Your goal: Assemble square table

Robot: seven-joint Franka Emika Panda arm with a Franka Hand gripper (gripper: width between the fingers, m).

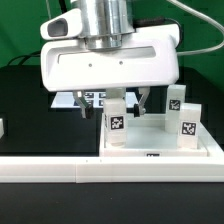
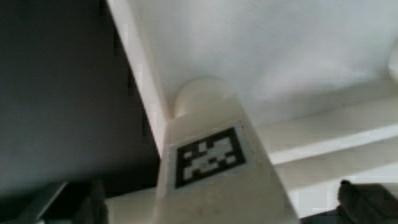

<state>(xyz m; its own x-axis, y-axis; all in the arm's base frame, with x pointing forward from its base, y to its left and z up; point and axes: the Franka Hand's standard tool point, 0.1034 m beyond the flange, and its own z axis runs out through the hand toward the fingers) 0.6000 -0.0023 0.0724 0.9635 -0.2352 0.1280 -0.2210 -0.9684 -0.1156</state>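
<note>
The square table's white slab (image 1: 150,148) lies flat on the black table, raised rim up. One tagged white leg block (image 1: 117,122) stands upright in the slab's corner on the exterior view's left. My gripper (image 1: 113,106) hangs directly over it, open, with a dark finger on each side of the block and a gap to each. In the wrist view the same leg (image 2: 214,150) rises between my fingertips (image 2: 365,200), its tag facing the camera, and the slab (image 2: 285,50) lies behind it. Two more leg blocks (image 1: 186,120) (image 1: 175,97) stand at the slab's side on the exterior view's right.
A long white border rail (image 1: 90,176) runs along the front of the slab. The marker board (image 1: 96,99) shows partly behind my fingers. A small white piece (image 1: 2,127) sits at the exterior view's left edge on the black table (image 1: 30,100).
</note>
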